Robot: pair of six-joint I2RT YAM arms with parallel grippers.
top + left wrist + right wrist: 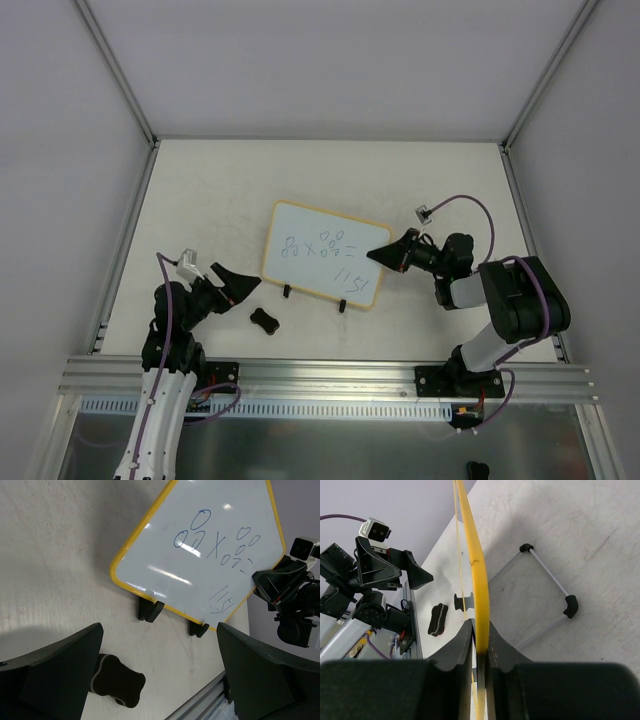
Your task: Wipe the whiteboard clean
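The whiteboard (322,252) stands tilted on two black clip feet at mid-table, its yellow frame around blue handwritten marks. My right gripper (383,253) is shut on the board's right edge; in the right wrist view the yellow frame (476,575) runs edge-on between the fingers. The board also shows in the left wrist view (200,545). The black bone-shaped eraser (265,320) lies on the table in front of the board's left foot. My left gripper (238,283) is open and empty, just left of the eraser, which sits by its left finger (116,680).
An aluminium rail (320,375) runs along the table's near edge. White walls enclose the table on the left, right and back. In the right wrist view the board's wire stand (547,577) shows behind the frame.
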